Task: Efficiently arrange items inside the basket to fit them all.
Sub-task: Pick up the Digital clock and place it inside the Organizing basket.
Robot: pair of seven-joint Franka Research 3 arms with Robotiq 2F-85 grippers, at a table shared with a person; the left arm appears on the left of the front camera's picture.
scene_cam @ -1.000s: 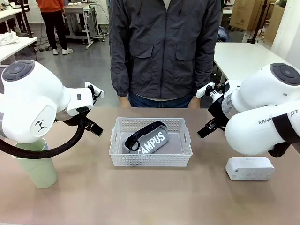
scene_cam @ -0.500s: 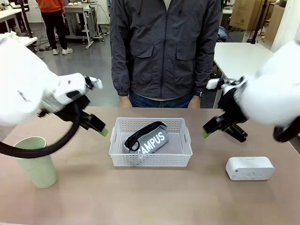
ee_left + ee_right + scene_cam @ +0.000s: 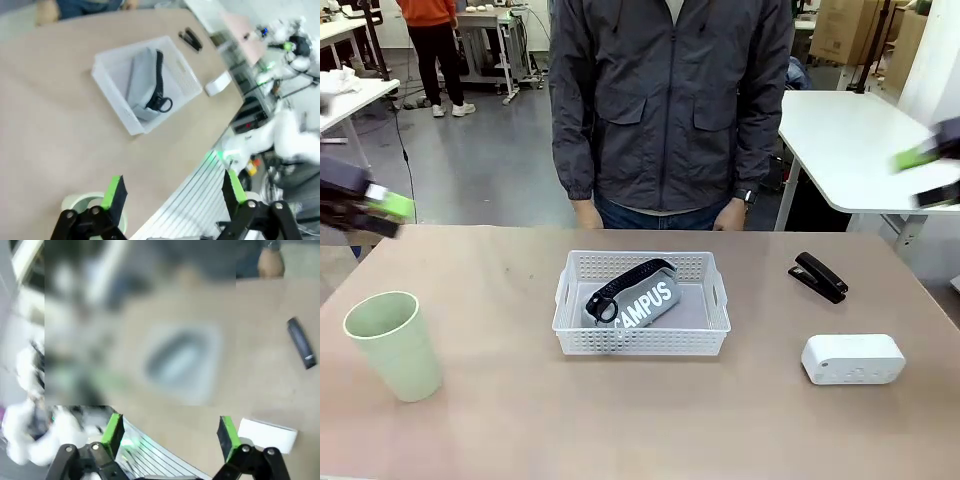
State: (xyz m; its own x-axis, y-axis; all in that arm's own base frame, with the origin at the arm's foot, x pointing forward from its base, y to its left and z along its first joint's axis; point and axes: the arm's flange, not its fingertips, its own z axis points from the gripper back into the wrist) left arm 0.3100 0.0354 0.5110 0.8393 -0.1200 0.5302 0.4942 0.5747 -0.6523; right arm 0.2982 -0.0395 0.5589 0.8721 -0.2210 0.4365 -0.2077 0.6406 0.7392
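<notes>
The white basket (image 3: 640,341) sits mid-table with the grey "CAMPUS" pouch (image 3: 638,298) lying in it. A pale green cup (image 3: 386,345) stands at the left front. Right of the basket are the black stapler (image 3: 818,277) and, nearer, the white device (image 3: 852,359). My left gripper (image 3: 380,208) is a blur at the left edge, raised off the table. My right gripper (image 3: 930,175) is blurred high at the right edge. From above, the left gripper (image 3: 173,192) is open, away from the basket (image 3: 112,97) and pouch. The right gripper (image 3: 170,435) is open above the stapler (image 3: 301,343) and device (image 3: 266,435).
A person in a dark jacket (image 3: 670,100) stands at the far edge, hands (image 3: 586,214) low by the table. A white side table (image 3: 850,140) stands at the back right. Bare tabletop (image 3: 620,420) lies in front of the basket.
Both arms have swung up and outward, away from the basket to the picture's edges. The stapler, hidden behind the right arm before, is now in sight. The items have not moved.
</notes>
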